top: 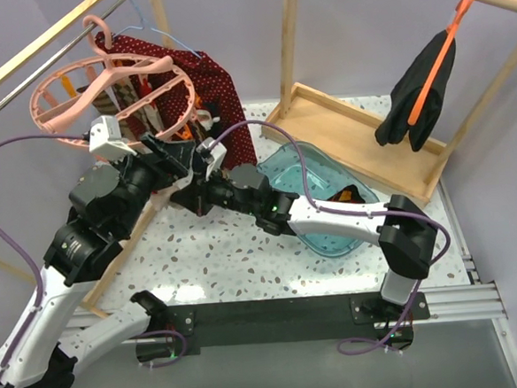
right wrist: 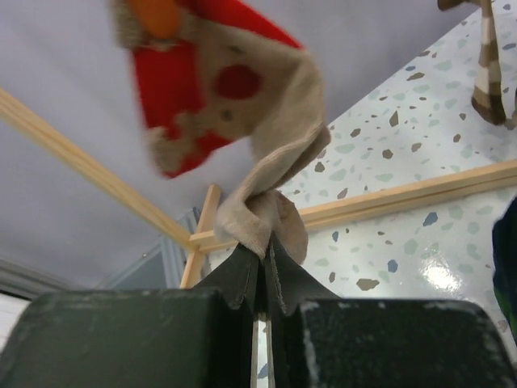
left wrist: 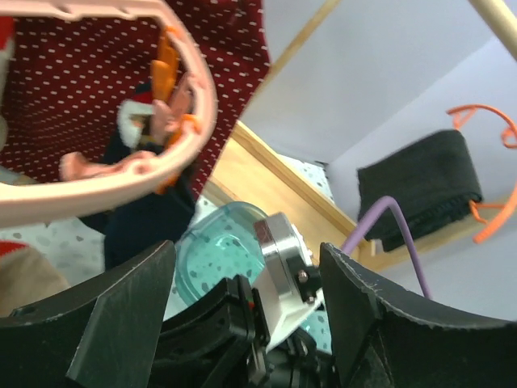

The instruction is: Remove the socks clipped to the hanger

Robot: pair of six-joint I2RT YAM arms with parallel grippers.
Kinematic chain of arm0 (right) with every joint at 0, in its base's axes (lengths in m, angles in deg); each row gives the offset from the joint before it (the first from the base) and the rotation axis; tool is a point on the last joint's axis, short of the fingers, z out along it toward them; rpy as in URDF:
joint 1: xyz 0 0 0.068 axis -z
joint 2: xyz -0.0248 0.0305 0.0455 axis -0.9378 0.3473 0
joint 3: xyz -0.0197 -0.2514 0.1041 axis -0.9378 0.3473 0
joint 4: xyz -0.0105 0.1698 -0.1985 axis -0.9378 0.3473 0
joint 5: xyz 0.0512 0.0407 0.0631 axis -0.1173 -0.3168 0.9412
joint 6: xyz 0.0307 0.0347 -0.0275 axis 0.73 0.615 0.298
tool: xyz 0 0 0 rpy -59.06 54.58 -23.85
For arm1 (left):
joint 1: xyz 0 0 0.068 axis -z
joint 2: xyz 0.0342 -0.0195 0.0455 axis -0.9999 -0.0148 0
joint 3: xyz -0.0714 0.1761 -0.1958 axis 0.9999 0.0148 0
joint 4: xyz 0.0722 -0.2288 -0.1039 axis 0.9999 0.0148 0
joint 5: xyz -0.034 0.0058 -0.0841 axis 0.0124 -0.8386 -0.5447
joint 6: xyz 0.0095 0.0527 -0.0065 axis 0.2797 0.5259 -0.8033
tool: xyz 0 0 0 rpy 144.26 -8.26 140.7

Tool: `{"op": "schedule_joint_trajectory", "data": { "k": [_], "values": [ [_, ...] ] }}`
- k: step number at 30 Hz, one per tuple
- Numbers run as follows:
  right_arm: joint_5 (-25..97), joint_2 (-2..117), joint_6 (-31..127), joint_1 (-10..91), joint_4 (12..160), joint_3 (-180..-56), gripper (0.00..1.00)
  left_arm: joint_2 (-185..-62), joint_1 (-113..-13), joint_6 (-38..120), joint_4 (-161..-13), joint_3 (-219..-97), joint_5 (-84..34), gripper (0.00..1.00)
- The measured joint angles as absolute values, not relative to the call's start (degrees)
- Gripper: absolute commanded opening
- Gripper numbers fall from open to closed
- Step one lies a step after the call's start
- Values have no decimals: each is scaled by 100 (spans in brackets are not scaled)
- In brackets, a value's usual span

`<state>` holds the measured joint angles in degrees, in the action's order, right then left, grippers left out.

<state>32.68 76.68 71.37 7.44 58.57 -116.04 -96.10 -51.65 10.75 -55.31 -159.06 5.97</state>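
sock (right wrist: 271, 129) pinched tight in right jaws, ready to tug it free of hanger (left wrist: 121, 179) | left jaws apart, empty, just below its rim, likely to steady it

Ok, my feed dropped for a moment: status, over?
Right pincer shut on tan-and-red fabric sock. Left pincer open, near round pink plastic ring hanger. Red white-dotted cloth hangs close behind the ring.

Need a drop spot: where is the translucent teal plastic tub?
Top view: the translucent teal plastic tub sits on the table right of centre, beneath the right arm, beside the shallow wooden tray.
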Motion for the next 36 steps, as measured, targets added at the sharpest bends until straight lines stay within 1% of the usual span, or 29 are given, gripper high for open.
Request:
{"op": "schedule_joint_trajectory", "data": {
  "k": [2,7,9,11,16,18,19,20,21,23,25,29,36],
  "values": [
    [3296,7556,7187,744,5997,-11606,0,-9483,-5161,1145,-5533,-15908,379,75],
    [3377,7526,7207,757,6458,-11609,0,-9343,-5161,1419,-5321,-16192,-115,65],
    [3386,7524,7203,772,6618,-11609,0,-9371,-5161,1591,-5078,-16494,-155,60],
    [3388,7524,7190,786,6777,-11609,0,-9393,-5161,1749,-4796,-16752,-50,59],
    [3410,7489,7089,799,7092,-11609,0,-9398,-5159,2138,-4088,-17156,615,63],
    [3419,7445,7030,816,7182,-11609,0,-9435,-5157,2245,-3806,-17274,892,67],
    [3429,7414,7002,825,7219,-11609,0,-9467,-5157,2306,-3670,-17346,1034,72],
    [3438,7386,6980,827,7239,-11609,0,-9507,-5157,2356,-3546,-17414,1159,86],
    [3473,7351,6951,838,7256,-11609,0,-9542,-5159,2420,-3458,-17462,1257,91],
    [3543,7270,6914,858,7298,-11609,0,-9603,-5157,2529,-3319,-17495,1410,95],
    [3611,7196,6894,884,7322,-11609,0,-9669,-5157,2584,-3196,-17495,1491,95],
    [3821,7108,6879,963,7352,-11613,0,-9872,-5157,2627,-3043,-17495,1517,84],
    [4393,7086,6984,1279,7387,-11613,0,-10145,-5157,2623,-2986,-17495,1485,79]
  ]
}}
